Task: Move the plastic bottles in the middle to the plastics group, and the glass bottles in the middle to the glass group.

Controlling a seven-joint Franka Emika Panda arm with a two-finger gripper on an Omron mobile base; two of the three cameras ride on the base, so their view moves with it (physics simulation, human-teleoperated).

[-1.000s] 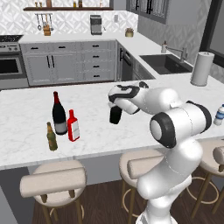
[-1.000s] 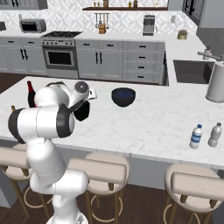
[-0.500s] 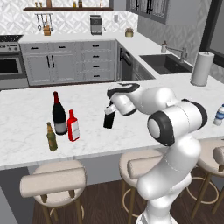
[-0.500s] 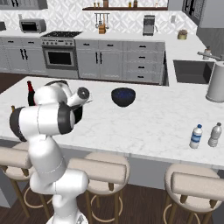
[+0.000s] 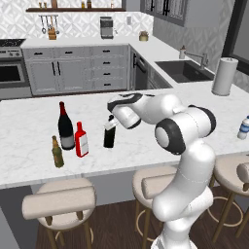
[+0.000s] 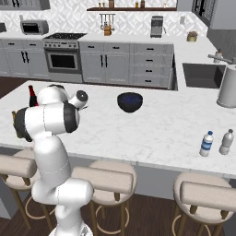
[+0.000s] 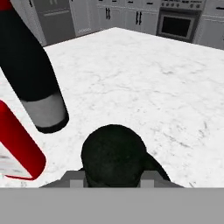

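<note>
Black bottle: the short black bottle (image 5: 109, 135) sits in the gripper (image 5: 113, 124), jaws closed on its neck, its base at or just above the white counter (image 5: 29, 121); contact with the surface I cannot tell. In the hand view its dark top (image 7: 113, 155) sits right at the fingertips.
Glass group: the tall wine bottle (image 5: 65, 127) and the small olive beer bottle (image 5: 57, 152) stand at the left of the counter.
Red bottle: the flat red bottle (image 5: 81, 140) already stands just right of the wine bottle, so that one looks done.
Position of black bottle: just right of the red bottle, near the group; it is still being carried left, with more travel left before release.
Plastic side: two small bottles stand at the near right edge, one blue-labelled (image 6: 207, 144), one clear (image 6: 226, 141); which was moved I cannot tell.
Middle: a dark blue bowl (image 6: 129, 102) sits mid-counter.
Progress: judged late, with the black bottle the last glass item not yet let go.
</note>
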